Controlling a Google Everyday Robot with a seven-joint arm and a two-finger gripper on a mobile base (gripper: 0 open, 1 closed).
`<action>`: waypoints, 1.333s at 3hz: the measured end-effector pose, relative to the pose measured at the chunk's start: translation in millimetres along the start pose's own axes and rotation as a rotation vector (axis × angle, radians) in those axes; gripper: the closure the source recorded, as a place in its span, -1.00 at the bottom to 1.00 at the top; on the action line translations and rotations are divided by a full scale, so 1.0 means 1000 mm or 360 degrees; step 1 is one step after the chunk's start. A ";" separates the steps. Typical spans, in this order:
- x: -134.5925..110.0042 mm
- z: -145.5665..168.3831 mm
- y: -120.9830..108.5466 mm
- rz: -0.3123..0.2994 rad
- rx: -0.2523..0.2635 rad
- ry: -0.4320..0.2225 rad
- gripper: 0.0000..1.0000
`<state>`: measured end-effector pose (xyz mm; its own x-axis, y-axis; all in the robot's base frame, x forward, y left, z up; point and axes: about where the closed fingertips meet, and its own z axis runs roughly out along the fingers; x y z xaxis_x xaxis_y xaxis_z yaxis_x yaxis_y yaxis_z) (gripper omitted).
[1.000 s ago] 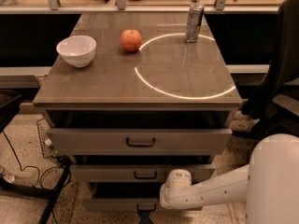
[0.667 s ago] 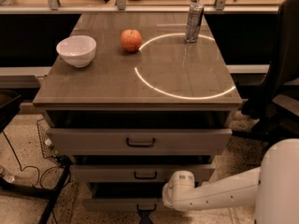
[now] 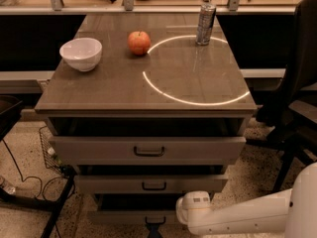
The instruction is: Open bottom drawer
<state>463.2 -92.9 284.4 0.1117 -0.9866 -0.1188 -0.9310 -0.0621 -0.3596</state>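
The bottom drawer is the lowest of three grey-beige drawers in the cabinet, with a small black handle at its middle. My gripper is at the white end of my arm near the bottom edge of the camera view, just right of that handle. My white arm reaches in from the lower right, its wrist beside the drawer's right part. The middle drawer and the top drawer sit above, each standing slightly forward of the cabinet.
On the cabinet top stand a white bowl, a red apple and a metal can. A black chair stands at the right. Cables and a dark stand lie on the floor at the left.
My arm's wrist has shifted slightly right and down toward the bottom edge. The drawers look the same.
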 end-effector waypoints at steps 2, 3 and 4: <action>0.016 0.020 -0.003 -0.0043 0.0083 0.0007 1.00; 0.028 0.035 -0.007 0.0020 0.0110 0.0034 1.00; 0.039 0.052 -0.011 0.0080 0.0113 0.0064 1.00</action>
<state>496.1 -122.5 236.1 0.0500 -0.9935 -0.1019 -0.9079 -0.0027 -0.4193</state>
